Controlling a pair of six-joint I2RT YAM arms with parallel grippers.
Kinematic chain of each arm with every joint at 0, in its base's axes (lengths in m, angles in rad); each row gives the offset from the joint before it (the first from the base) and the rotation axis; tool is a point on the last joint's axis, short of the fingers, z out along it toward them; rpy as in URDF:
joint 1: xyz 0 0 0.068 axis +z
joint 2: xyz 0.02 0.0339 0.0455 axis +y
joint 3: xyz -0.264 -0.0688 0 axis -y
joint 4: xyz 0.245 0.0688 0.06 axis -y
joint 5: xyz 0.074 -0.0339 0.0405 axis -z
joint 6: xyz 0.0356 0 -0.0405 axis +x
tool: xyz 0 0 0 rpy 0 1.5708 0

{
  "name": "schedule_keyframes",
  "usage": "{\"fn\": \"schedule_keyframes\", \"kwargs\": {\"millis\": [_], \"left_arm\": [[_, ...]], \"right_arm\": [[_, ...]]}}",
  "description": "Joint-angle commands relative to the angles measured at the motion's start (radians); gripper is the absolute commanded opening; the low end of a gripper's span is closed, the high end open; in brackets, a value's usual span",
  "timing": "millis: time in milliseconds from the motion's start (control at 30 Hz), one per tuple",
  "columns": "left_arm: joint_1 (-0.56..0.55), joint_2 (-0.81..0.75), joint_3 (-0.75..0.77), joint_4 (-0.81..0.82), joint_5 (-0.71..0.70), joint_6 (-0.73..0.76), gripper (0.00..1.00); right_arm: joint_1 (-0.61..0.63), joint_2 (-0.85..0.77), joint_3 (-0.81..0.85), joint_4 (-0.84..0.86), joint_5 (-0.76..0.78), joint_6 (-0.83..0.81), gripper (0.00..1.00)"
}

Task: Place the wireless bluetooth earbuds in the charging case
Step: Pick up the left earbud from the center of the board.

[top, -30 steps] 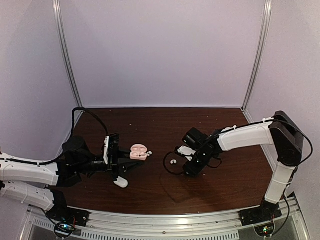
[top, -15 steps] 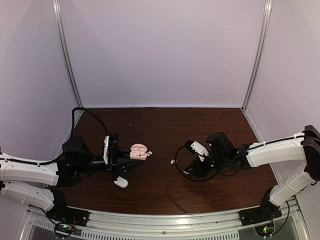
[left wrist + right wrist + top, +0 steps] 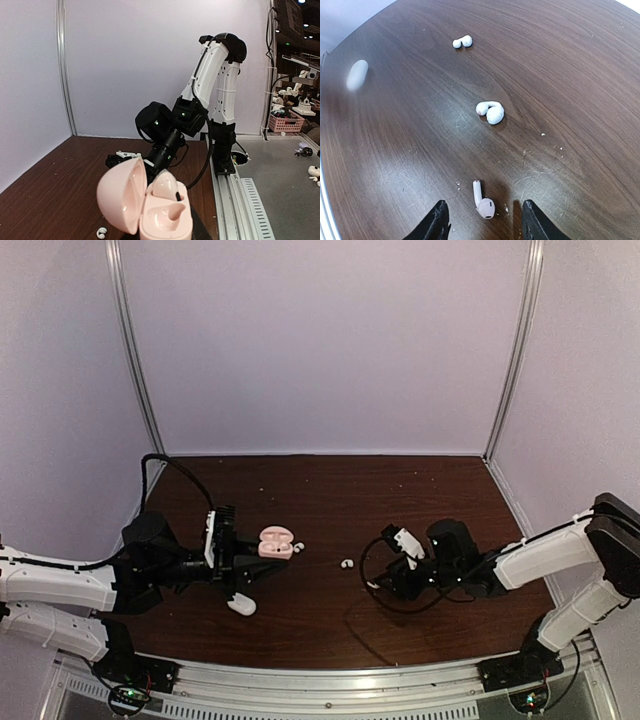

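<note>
Left end effector (image 3: pixel 262 554) grips the open pink charging case (image 3: pixel 150 207). Right end effector (image 3: pixel 484 223) stands with jaws apart, astride a white stemmed earbud (image 3: pixel 483 202) lying on the desk (image 3: pixel 560 75).

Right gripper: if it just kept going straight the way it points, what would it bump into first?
Probably the stemmed white earbud, lying on the table right between the right gripper's open fingers. A curled earbud lies farther along, though depth is unclear.
</note>
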Motion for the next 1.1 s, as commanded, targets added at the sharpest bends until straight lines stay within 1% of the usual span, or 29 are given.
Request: {"fn": "schedule_keyframes", "kwargs": {"millis": [0, 67, 333, 533, 633, 767, 1000, 1067], "left_arm": [[0.007, -0.001, 0.014, 0.067, 0.018, 0.010, 0.00], [0.007, 0.000, 0.012, 0.067, 0.020, 0.012, 0.00], [0.007, -0.009, 0.008, 0.070, 0.019, 0.015, 0.00], [0.007, -0.036, -0.002, 0.056, 0.008, 0.019, 0.00], [0.008, -0.039, -0.005, 0.055, 0.008, 0.021, 0.00], [0.007, -0.038, -0.002, 0.044, 0.010, 0.026, 0.00], [0.007, -0.046, -0.002, 0.035, 0.007, 0.030, 0.00], [0.008, -0.050, -0.004, 0.036, 0.005, 0.030, 0.00]], "right_arm": [[-0.007, 0.034, -0.097, 0.229, -0.044, 0.044, 0.51], [-0.006, 0.036, -0.124, 0.292, -0.061, 0.044, 0.50], [-0.006, 0.100, -0.117, 0.376, -0.032, 0.011, 0.48], [-0.007, 0.156, -0.111, 0.390, 0.017, -0.003, 0.48], [-0.008, 0.180, -0.113, 0.409, 0.031, -0.002, 0.46], [-0.008, 0.206, -0.134, 0.456, 0.023, -0.007, 0.44], [-0.008, 0.276, -0.114, 0.495, -0.014, -0.022, 0.42], [-0.008, 0.292, -0.113, 0.502, -0.022, -0.024, 0.39]]}}
